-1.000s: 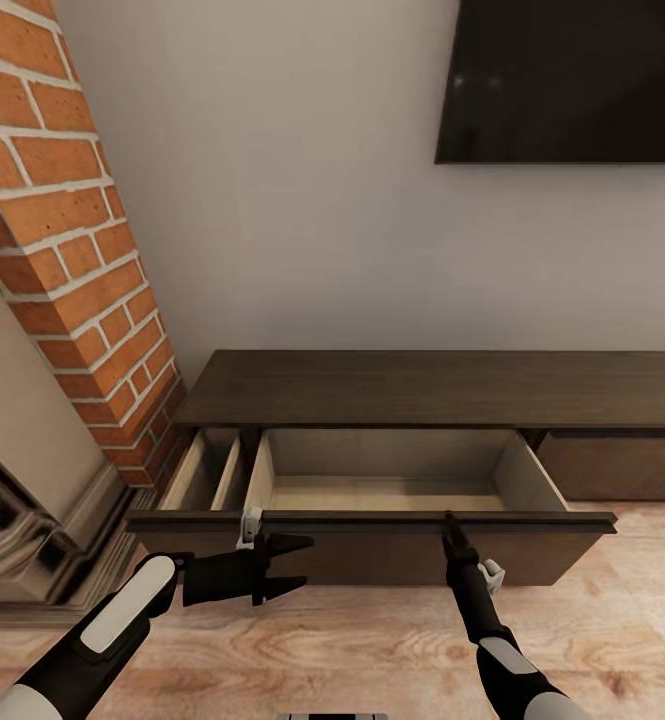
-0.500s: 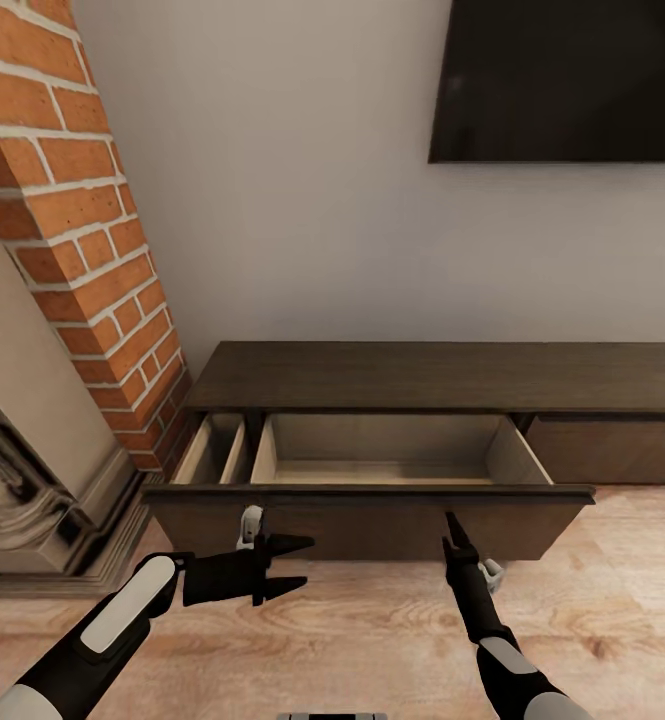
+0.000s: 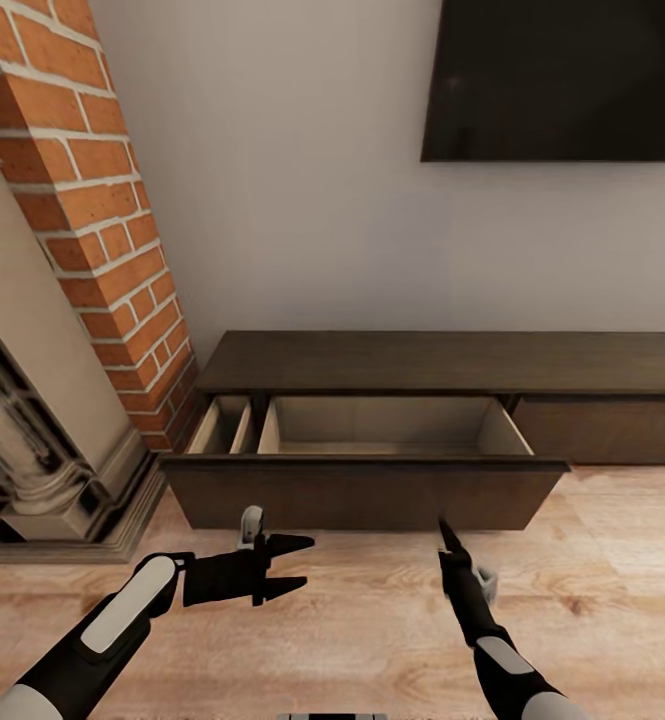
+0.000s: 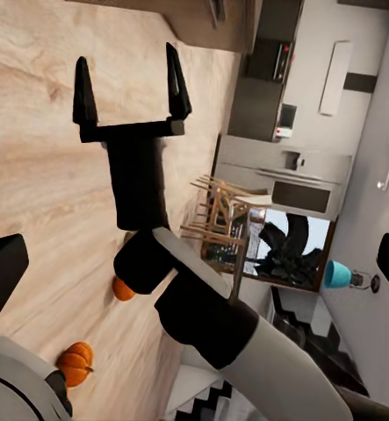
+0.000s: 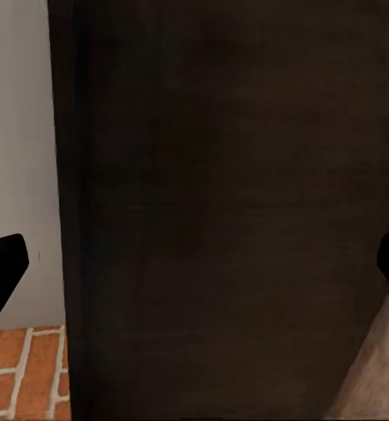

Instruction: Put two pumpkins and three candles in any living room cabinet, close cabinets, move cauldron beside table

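Note:
The long dark brown cabinet [image 3: 442, 362] stands against the wall with a wide drawer [image 3: 372, 480] pulled out, its pale inside bare. My left gripper [image 3: 290, 565] hovers open over the floor in front of the drawer's left end. My right gripper [image 3: 442, 530] is open too, a short way from the drawer front [image 5: 220, 210]; its spread fingers also show from the side [image 4: 128, 83]. Two orange pumpkins [image 4: 75, 362] [image 4: 122, 290] lie on the wood floor behind me, one partly hidden by my right arm. The candles, cauldron and table are out of view.
A brick chimney [image 3: 102, 220] and stone fireplace surround [image 3: 42, 440] stand left of the cabinet. A dark TV [image 3: 562, 80] hangs on the wall above it. Wooden chairs [image 4: 220, 219] and a kitchen lie far off to my right.
The view has backed away from the cabinet, so the open drawer looks farther off. My right gripper, which was at the drawer's top edge, now stands clear of it. Both arms keep their pose.

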Robot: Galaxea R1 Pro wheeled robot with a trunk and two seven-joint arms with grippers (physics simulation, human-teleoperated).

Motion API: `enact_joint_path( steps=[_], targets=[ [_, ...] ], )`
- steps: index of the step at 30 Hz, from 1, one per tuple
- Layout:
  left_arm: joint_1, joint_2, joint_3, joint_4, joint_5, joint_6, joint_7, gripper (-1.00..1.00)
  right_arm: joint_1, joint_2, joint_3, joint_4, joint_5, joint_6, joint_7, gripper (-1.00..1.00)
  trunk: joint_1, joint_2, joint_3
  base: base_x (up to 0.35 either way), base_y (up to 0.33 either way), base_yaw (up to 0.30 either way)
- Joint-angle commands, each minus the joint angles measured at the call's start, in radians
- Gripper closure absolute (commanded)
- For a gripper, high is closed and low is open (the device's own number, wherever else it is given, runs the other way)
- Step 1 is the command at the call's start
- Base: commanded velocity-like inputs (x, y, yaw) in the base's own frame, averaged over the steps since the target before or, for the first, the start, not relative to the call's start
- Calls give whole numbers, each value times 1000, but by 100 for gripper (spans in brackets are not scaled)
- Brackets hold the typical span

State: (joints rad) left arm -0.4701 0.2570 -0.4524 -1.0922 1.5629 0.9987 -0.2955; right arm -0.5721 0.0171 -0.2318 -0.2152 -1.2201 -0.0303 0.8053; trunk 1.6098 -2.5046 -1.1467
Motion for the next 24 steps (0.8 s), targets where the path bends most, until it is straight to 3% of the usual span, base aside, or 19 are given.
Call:
enact_joint_path(
  steps=[1, 5, 10, 11, 13, 16, 21, 24],
  targets=[
    [-1, 2, -2, 1, -7, -1, -10, -100, 0, -1, 2, 0, -2, 2, -26, -100, 0, 0, -1, -40, 0, 0],
    [-1, 4, 7, 6, -9, -2, -9, -100, 0, -5, 4, -7, 0, 67, -63, -100, 0, 0, -1, -17, 0, 0],
    [-1, 47, 21, 0, -9, -5, -4, -100, 4, -25, 6, -2, 39, 293, -73, -100, 0, 0, -1, -3, 0, 0],
    [-1, 55, 24, -1, -9, -5, -2, -100, 5, -39, 6, -1, 64, 332, -75, -100, 0, 0, -1, 0, 0, 0],
    [-1, 67, 29, -2, -10, -6, 3, -100, 8, -84, 6, 4, 159, 391, -77, -100, -1, 0, 3, 0, 0, 0],
    [-1, 70, 30, -3, -16, -6, 5, -100, 12, -110, 6, 16, 234, 416, -78, -100, -2, 1, 15, 0, 0, 0],
    [-1, 72, 29, -3, -22, -6, 24, -100, 14, -120, 5, 40, 366, 439, -78, -100, -4, 2, 34, 0, 0, 0],
    [-2, 71, 28, -3, -16, -6, 82, -100, 14, -120, 5, 48, 401, 441, -78, -100, -6, 2, 46, 0, 0, 0]
  ],
)
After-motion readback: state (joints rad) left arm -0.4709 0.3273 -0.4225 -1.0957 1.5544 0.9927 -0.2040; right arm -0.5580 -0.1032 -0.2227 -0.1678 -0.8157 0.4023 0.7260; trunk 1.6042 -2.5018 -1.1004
